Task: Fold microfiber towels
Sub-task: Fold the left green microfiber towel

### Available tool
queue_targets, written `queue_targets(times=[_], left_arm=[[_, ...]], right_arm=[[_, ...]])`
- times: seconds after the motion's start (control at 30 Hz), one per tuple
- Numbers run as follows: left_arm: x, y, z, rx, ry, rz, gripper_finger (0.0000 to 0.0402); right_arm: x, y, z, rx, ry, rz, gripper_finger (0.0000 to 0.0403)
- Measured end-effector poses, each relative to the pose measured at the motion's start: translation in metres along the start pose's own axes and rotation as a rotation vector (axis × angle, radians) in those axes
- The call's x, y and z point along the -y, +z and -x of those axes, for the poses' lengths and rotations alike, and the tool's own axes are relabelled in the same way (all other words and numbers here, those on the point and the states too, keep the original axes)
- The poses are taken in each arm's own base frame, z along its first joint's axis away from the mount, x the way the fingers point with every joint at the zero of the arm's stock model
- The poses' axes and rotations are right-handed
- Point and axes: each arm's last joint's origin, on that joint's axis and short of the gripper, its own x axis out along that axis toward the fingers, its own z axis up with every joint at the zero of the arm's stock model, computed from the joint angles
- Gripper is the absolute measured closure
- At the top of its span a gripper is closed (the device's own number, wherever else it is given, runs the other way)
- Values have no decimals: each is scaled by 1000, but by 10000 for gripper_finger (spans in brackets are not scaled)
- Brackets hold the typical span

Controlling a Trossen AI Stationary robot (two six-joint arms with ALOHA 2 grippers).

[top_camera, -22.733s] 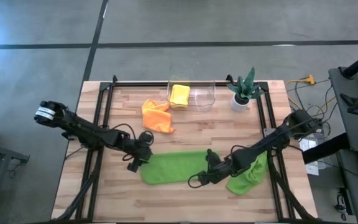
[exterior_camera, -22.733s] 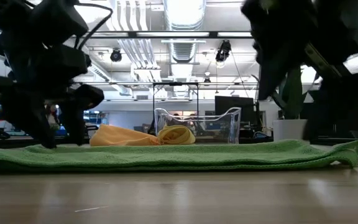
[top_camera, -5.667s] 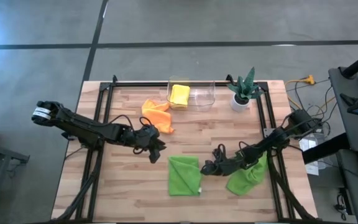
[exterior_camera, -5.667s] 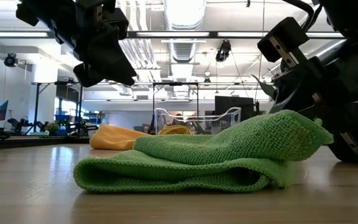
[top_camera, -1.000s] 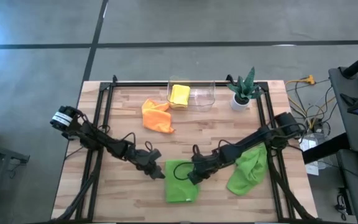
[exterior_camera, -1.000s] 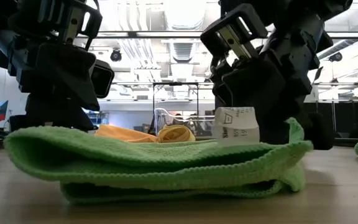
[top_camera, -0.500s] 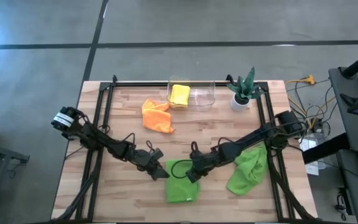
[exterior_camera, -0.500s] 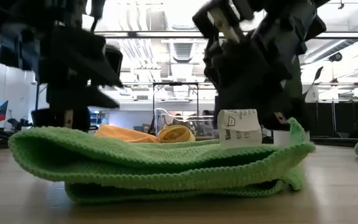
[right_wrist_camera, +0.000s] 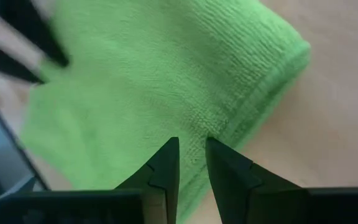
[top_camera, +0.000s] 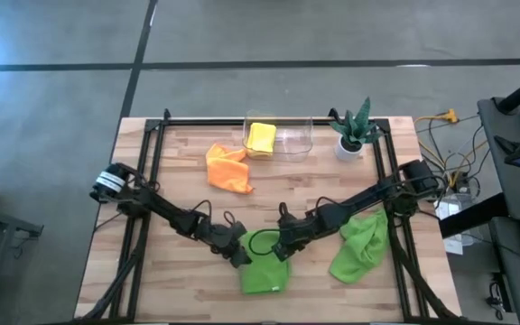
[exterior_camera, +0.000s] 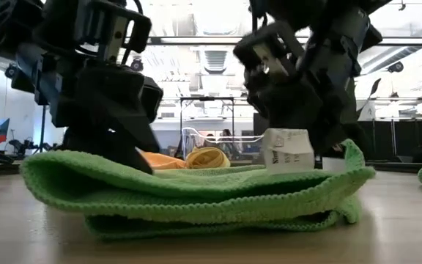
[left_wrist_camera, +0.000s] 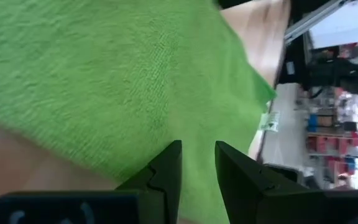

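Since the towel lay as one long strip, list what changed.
The green towel got folded into a compact stack; left tool and right tool closed in over its far edge. Orange towel, yellow towel, second green towel and plant stayed put.

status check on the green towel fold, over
Left pincer and right pincer both down at folded green towel, fingers narrowly apart. Second green towel crumpled at right. Nothing in the way.

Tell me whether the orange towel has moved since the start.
No. In the high view the orange towel lies in the same spot, just left of the clear bin near the table's far edge, as before.
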Motion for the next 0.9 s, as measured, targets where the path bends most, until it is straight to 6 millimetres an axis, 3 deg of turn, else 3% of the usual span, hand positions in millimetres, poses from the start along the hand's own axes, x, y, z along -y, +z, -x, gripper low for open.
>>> queue_targets(times=[0.17, 0.37, 0.63, 0.9], left_arm=[[8, 0, 18, -2, 65, -3, 321], [26, 5, 25, 24, 15, -77, 321], [43, 8, 15, 65, -12, -84, 321], [46, -9, 13, 118, 47, -49, 321]], right_arm=[[-9, 8, 21, 93, 48, 113, 319], [-19, 22, 38, 176, 89, 601, 290], [-2, 55, 35, 141, 103, 803, 239], [2, 62, 31, 153, 110, 1013, 215]])
